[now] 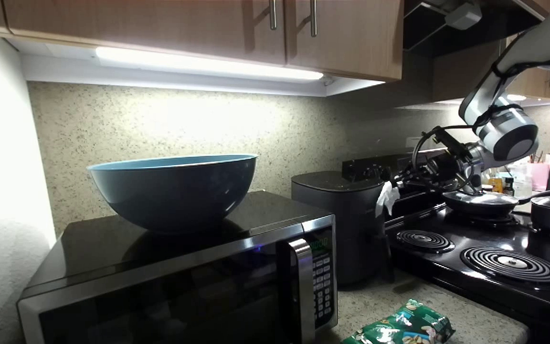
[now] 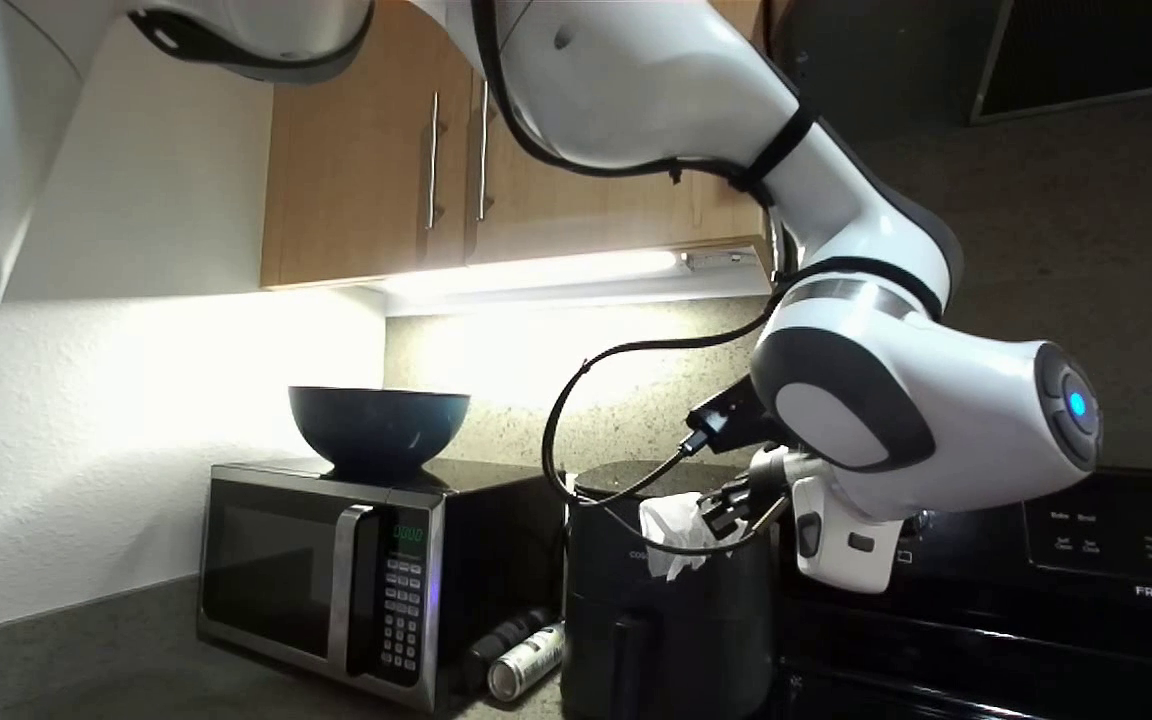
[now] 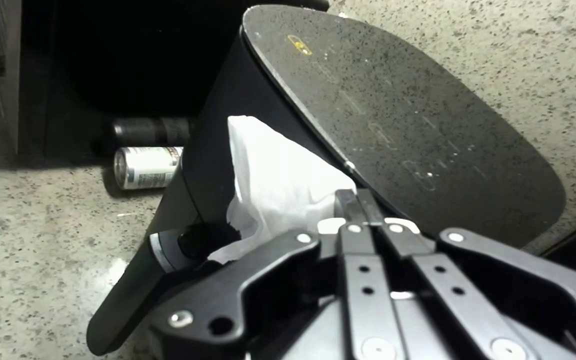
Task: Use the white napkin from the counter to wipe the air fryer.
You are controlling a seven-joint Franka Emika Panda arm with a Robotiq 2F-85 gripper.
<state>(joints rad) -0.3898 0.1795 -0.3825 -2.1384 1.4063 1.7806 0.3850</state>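
Observation:
The white napkin (image 3: 278,175) is crumpled and hangs from my gripper (image 3: 359,197) in the wrist view. The fingertips are closed together on its edge. The napkin lies against or just in front of the upper front side of the black air fryer (image 3: 393,115), below the lid's rim; I cannot tell if it touches. In both exterior views the napkin (image 1: 387,197) (image 2: 674,530) shows at the air fryer (image 1: 337,229) (image 2: 666,620), with my gripper (image 2: 726,510) on the stove side of it. The air fryer stands on the speckled counter (image 1: 370,298).
The microwave (image 2: 306,570) stands beside the air fryer with a large blue bowl (image 1: 174,196) on top. Two cans, one white (image 3: 148,167), lie between them. Green packets (image 1: 408,327) lie on the counter in front. The black stove (image 1: 451,265) with pans adjoins the other side.

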